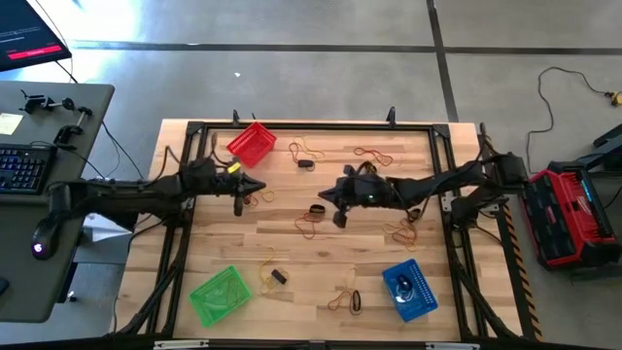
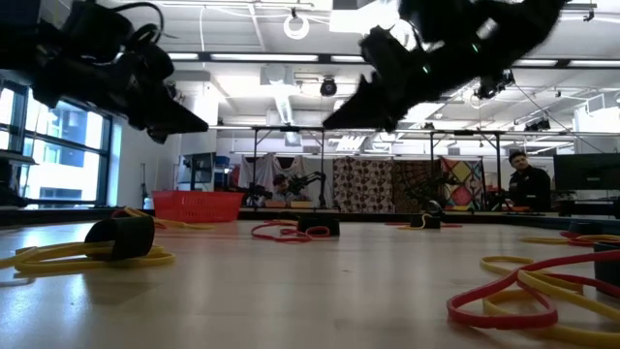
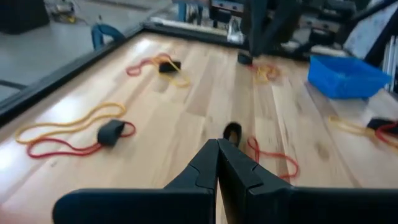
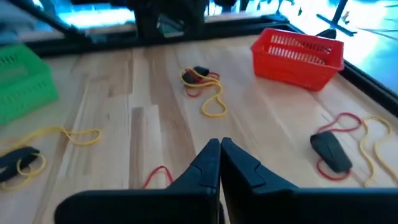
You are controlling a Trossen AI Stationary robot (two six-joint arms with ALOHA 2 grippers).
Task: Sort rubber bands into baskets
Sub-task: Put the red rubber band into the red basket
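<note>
Tools left (image 3: 217, 163) and right (image 4: 219, 163) both pressed together, empty, above the table (image 1: 292, 292).

Red basket (image 1: 252, 143), green basket (image 1: 220, 295), blue basket (image 1: 408, 289); yellow, red and black rubber bands (image 1: 311, 222) on pale wood.

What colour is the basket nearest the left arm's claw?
Red, a perforated basket; clearest in the right wrist view.
</note>
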